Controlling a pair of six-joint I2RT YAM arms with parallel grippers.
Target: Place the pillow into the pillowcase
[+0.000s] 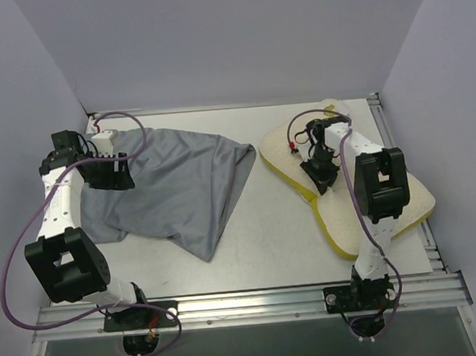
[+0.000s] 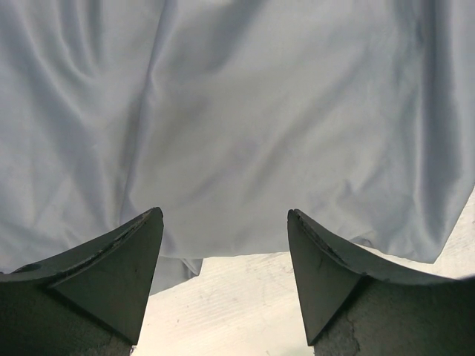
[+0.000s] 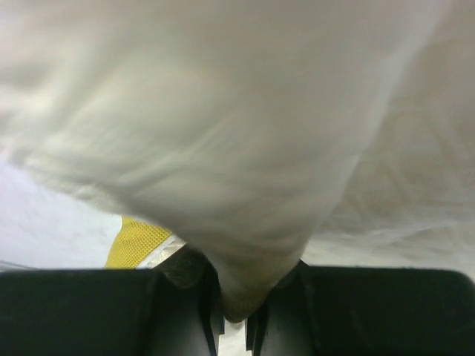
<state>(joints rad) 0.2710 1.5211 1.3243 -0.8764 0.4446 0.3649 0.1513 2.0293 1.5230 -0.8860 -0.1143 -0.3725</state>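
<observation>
Over on the left side of the table (image 1: 268, 242), the pillowcase (image 1: 181, 191) lies limp and flat, a wrinkled grey sheet that tapers to a point toward the near middle. The left gripper (image 1: 112, 173) hovers at its far-left end, jaws spread wide with nothing between them. In the left wrist view its two fingers (image 2: 111, 274) frame grey folds, with a strip of bare table just below the cloth's edge. My guess is that this end holds the opening and the gripper needs a hem to pinch, though I cannot make out the opening itself.

Across a stretch of bare table, well apart from the case, the pillow (image 1: 405, 202) lies on the right side, angled from far-middle to near-right. It is cream-white on top with a bright yellow edge (image 1: 292, 184) along its left side, and it looks soft, buckled where the right gripper (image 1: 320, 171) comes down on it. That claw is clamped on a pinch of the cream surface. The right wrist view shows the material bunched into a ridge that narrows between the closed fingers (image 3: 148, 311), with a bit of the yellow edge off to one side. I take this hold as the way to drag or lift the pillow leftward toward the case. No part of the pillow is inside it yet.
</observation>
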